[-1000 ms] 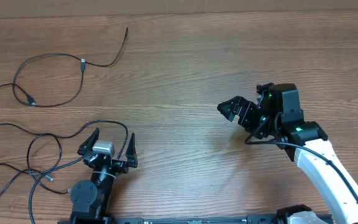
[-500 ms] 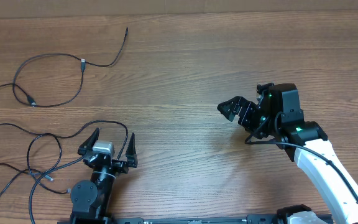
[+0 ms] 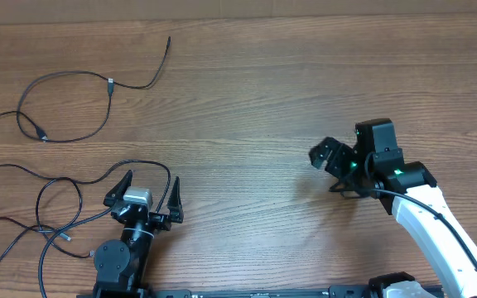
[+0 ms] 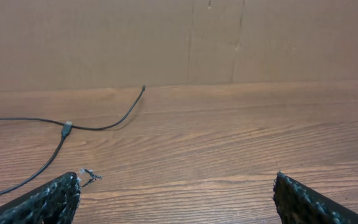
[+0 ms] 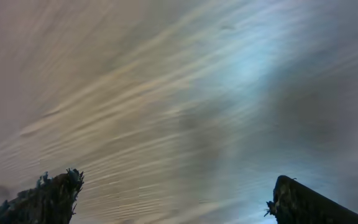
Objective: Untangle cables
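One thin black cable [image 3: 110, 83] with small plugs lies looped at the far left of the table; it also shows in the left wrist view [image 4: 67, 128], running to a free end near the back wall. More black cables [image 3: 60, 236] lie crossed and looped at the near left. My left gripper [image 3: 148, 192] is open and empty just right of those loops, its fingertips wide apart in its wrist view [image 4: 178, 199]. My right gripper [image 3: 326, 156] is open and empty over bare wood at the right, far from any cable; its wrist view [image 5: 176, 199] is blurred.
A brown cardboard wall [image 4: 191, 37] stands along the table's back edge. The wooden tabletop [image 3: 247, 91] stretches between the two arms. The right arm's white link [image 3: 437, 232] runs to the near right corner.
My right gripper has drawn back to the right and tilted down. The left arm and the cables have not moved.
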`<state>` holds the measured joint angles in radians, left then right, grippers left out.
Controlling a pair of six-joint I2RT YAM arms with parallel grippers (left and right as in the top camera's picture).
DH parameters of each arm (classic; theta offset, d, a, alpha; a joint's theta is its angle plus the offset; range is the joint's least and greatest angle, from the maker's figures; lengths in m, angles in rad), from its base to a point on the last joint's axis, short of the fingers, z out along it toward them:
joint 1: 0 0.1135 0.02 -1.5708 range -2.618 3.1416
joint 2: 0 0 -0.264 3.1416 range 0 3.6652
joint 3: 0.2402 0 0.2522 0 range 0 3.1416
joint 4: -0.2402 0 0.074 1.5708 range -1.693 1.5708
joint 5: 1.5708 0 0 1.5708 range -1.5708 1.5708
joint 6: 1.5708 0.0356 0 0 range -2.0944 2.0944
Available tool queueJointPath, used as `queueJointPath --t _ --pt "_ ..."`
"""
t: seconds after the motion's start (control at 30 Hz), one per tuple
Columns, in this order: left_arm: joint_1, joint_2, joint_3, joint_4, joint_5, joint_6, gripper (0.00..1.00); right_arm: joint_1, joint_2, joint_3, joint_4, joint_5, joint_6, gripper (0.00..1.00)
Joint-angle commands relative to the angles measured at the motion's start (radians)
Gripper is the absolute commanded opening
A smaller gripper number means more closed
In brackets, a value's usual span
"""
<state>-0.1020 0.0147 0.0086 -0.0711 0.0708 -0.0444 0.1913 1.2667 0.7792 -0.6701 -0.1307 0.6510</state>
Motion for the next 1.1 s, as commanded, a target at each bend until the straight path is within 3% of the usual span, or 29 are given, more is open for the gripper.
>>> queueJointPath --t 0.0,0.17,0.4,0.8,1.07 --pt "0.005 -0.01 -0.004 -0.003 -0.003 0.022 1.0 -0.002 -0.056 0.013 -0.032 0.2 -0.006 1.0" --pt "0.005 -0.01 -0.004 -0.003 -0.003 0.022 1.0 -0.002 -0.175 -0.018 -0.013 0.277 -0.007 1.0" --pt "0.005 -0.01 -0.004 -0.003 -0.003 0.022 1.0 -0.002 -0.37 -0.102 0.191 0.284 -0.091 1.0" --pt "0.005 -0.01 -0.004 -0.003 -0.003 0.022 1.0 -0.003 -0.799 -0.353 0.58 0.143 -0.496 1.0" --pt "0.005 -0.01 -0.004 -0.003 -0.003 0.022 0.99 -0.004 -1.009 -0.555 0.716 0.148 -0.548 1.0"
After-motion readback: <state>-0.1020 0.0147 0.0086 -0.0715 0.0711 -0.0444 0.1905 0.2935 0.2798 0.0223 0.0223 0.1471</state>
